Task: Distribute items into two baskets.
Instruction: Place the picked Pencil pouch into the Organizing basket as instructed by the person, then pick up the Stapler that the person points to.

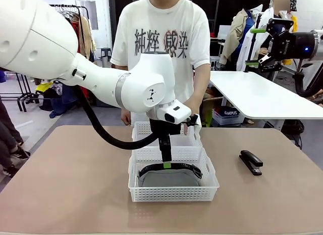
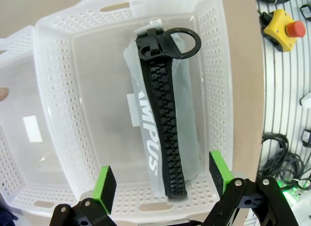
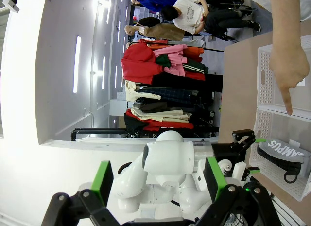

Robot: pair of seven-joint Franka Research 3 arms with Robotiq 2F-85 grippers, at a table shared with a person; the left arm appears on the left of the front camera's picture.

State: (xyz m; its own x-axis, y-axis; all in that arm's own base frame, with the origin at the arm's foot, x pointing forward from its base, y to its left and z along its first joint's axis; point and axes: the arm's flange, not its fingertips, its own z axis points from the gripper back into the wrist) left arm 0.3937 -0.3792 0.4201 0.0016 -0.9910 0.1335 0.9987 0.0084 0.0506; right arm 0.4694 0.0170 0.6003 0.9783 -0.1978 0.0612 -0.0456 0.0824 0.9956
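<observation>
The grey pouch [image 1: 169, 177] with its black zipper lies inside the near white basket [image 1: 171, 195]; from the left wrist it shows as the pouch [image 2: 163, 138] lying lengthwise in that basket [image 2: 214, 65]. My left gripper [image 1: 166, 164] hangs just above it, open, its green pads [image 2: 106, 186] on either side of the pouch's end and apart from it. The far basket [image 1: 144, 129] stands directly behind, holding nothing that I can see. The black stapler [image 1: 251, 161] lies on the table to the right. My right gripper [image 1: 262, 45] is raised high at the far right, open [image 3: 156, 180].
A person stands at the far side; a hand [image 1: 192, 120] points a finger down by the far basket, also seen as a hand [image 3: 286, 65] over the far basket [image 3: 265, 75]. A white table [image 1: 262, 96] stands behind on the right. The brown table [image 1: 65, 184] spreads around the baskets.
</observation>
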